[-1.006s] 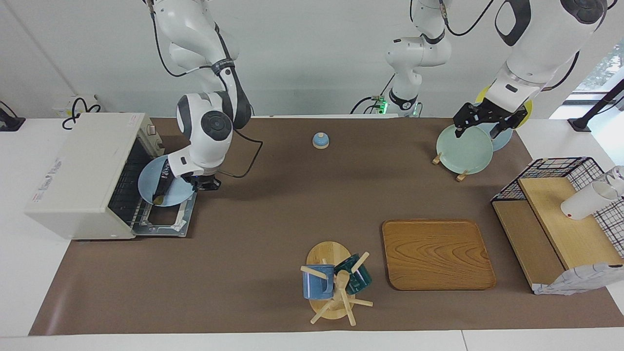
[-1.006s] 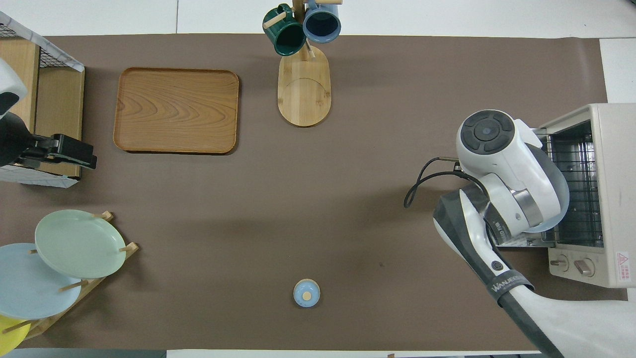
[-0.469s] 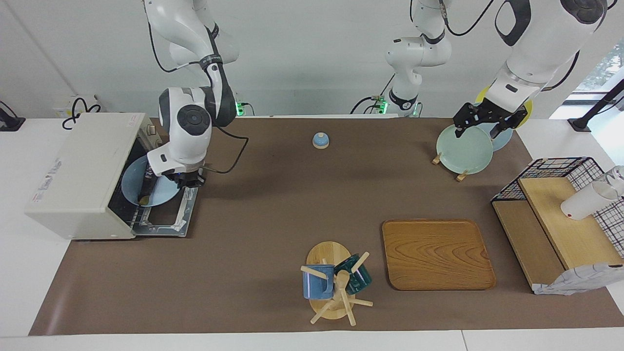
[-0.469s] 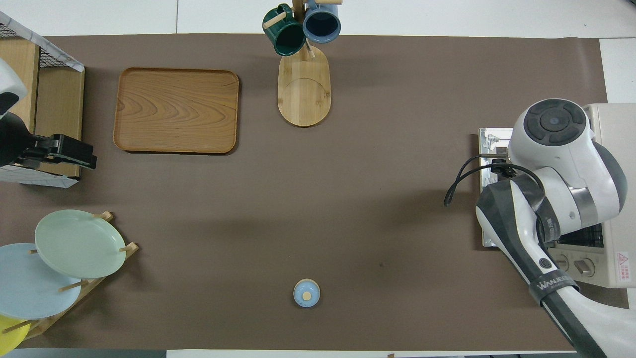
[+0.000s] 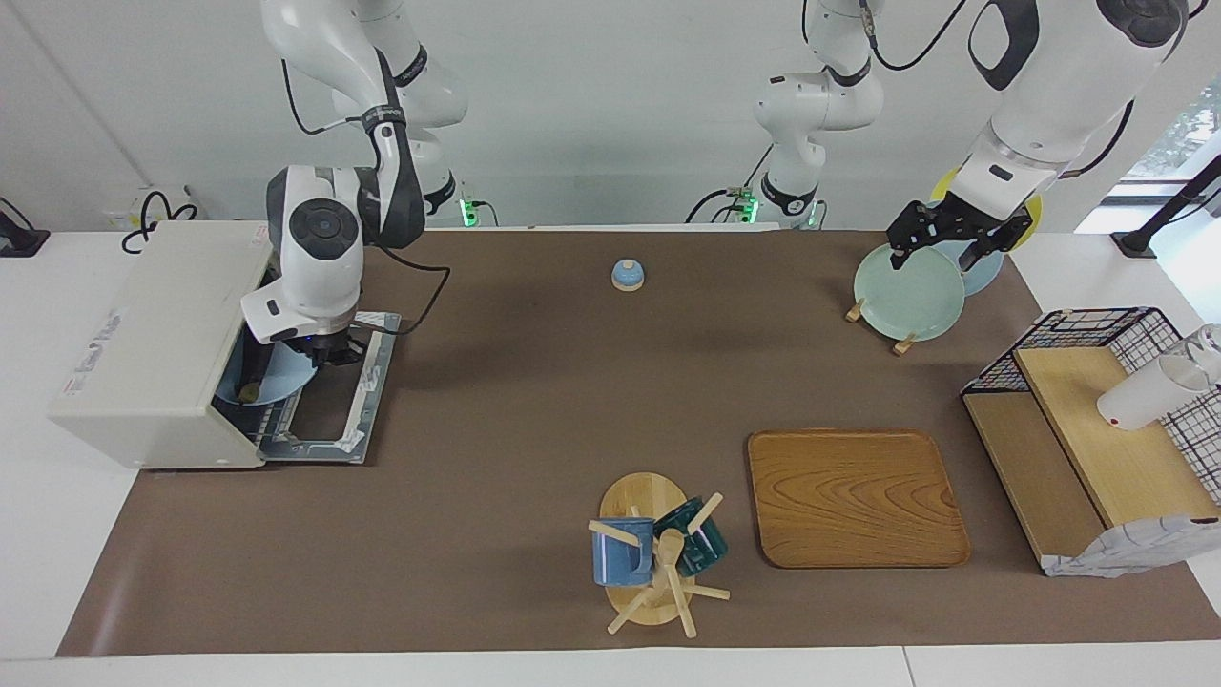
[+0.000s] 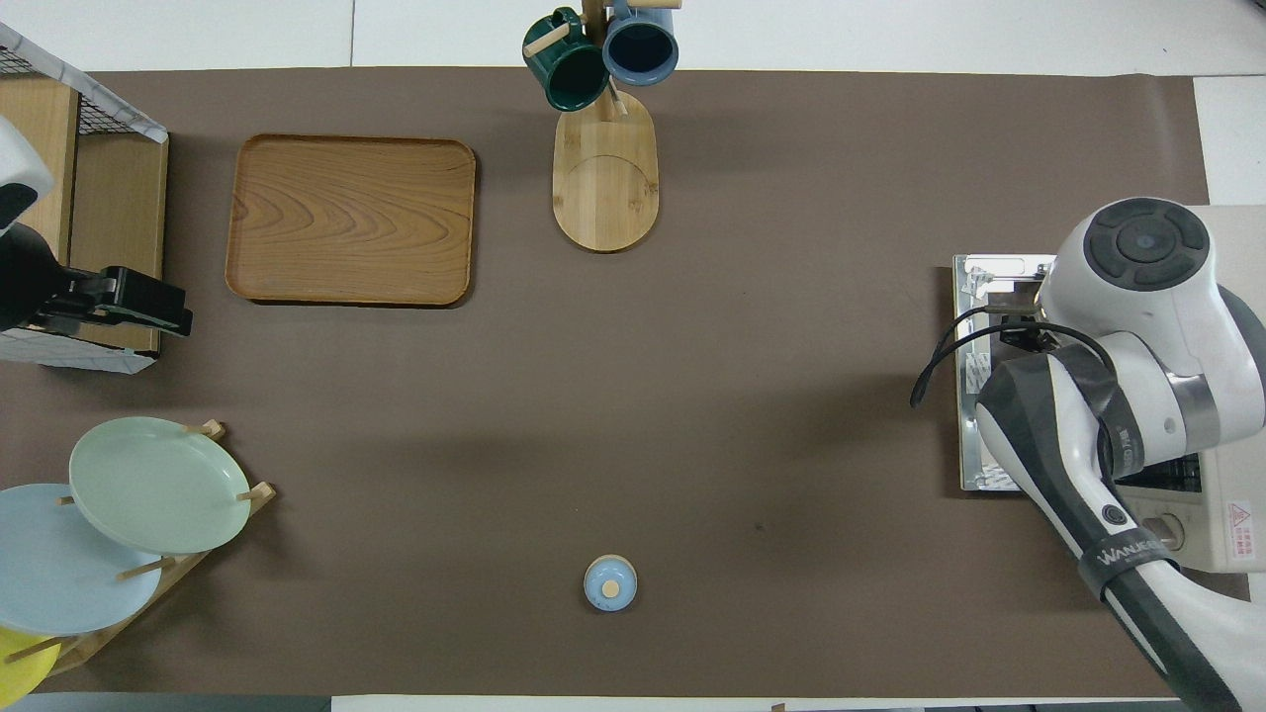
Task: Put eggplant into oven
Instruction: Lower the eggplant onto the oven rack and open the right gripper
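The off-white oven (image 5: 153, 324) stands at the right arm's end of the table with its door (image 5: 358, 401) folded down flat. My right gripper (image 5: 329, 351) is over the open door, shut on the rim of a light blue plate (image 5: 277, 382). The dark eggplant (image 5: 253, 367) lies on that plate. Plate and eggplant sit mostly inside the oven's mouth over the wire rack. In the overhead view the right arm covers the plate, the eggplant and most of the oven (image 6: 1241, 297). My left gripper (image 5: 940, 256) waits open over the plate rack.
A rack with a green plate (image 5: 906, 291) and other plates stands at the left arm's end. A blue bell (image 5: 627, 275) is near the robots. A wooden tray (image 5: 854, 496), a mug tree (image 5: 653, 553) and a wire basket shelf (image 5: 1097, 420) stand farther out.
My right arm has carried the plate with the eggplant from over the open door into the oven's mouth. The left arm has not moved.
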